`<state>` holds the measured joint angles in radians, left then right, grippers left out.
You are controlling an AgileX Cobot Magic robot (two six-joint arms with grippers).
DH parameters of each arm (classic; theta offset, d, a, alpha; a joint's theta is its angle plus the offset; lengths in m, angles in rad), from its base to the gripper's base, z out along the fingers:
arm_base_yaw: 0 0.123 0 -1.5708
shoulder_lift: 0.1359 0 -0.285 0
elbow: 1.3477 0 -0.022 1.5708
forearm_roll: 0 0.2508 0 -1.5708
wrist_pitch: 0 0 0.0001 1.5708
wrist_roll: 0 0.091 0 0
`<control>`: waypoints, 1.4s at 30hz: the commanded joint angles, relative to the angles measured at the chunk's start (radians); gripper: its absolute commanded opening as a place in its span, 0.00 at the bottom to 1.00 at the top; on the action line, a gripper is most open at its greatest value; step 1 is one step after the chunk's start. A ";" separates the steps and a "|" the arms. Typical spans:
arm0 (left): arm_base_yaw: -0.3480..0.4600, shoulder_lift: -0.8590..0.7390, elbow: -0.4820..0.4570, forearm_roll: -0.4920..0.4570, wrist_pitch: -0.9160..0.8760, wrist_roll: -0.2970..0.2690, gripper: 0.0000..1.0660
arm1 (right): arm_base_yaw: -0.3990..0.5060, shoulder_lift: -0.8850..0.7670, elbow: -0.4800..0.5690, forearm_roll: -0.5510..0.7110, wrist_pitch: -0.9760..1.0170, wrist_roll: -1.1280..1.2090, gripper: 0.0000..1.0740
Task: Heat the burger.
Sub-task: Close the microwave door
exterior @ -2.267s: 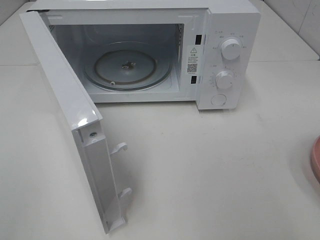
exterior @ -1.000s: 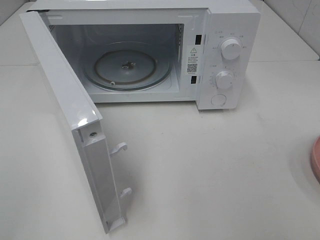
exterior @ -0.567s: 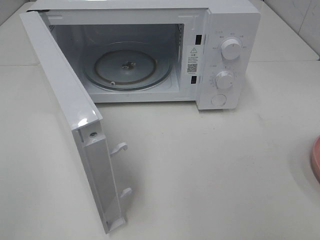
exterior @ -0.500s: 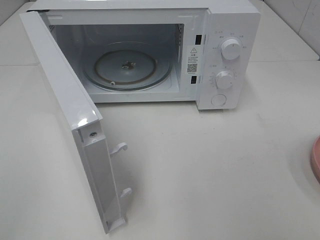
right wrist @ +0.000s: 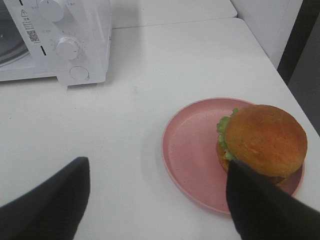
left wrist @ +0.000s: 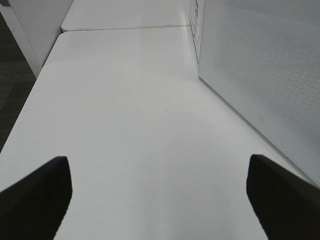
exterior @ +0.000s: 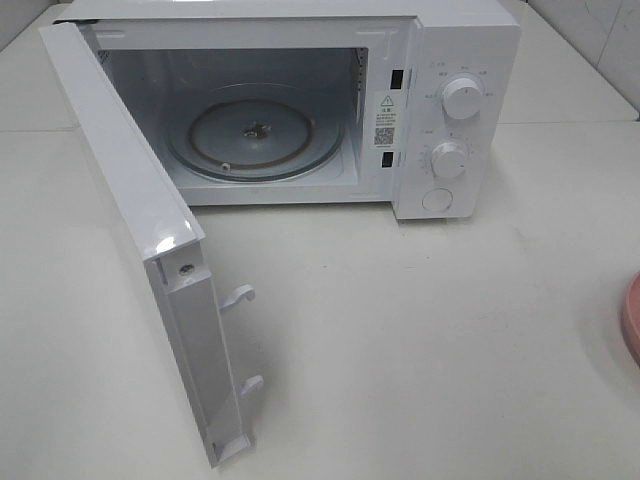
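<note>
The burger, with a golden-brown bun and green lettuce, sits on the right side of a round pink plate on the white table. My right gripper is open just short of the plate. One of its fingers overlaps the burger's near edge in the picture. In the exterior high view only the plate's rim shows at the right edge, and the burger and both grippers are out of view. My left gripper is open and empty over bare table beside the microwave door.
The white microwave stands at the back, with its door swung wide open to the left and a glass turntable inside. Its knobs show in the right wrist view. The door's outer face is near my left gripper.
</note>
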<state>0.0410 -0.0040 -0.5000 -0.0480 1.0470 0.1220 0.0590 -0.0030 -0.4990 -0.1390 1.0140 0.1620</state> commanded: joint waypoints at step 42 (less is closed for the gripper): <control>0.000 0.359 -0.059 -0.060 -0.465 0.005 0.00 | -0.003 -0.029 0.002 0.001 -0.007 -0.010 0.69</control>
<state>0.0410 0.3280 -0.5540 -0.0990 0.6490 0.1220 0.0590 -0.0030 -0.4990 -0.1390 1.0130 0.1620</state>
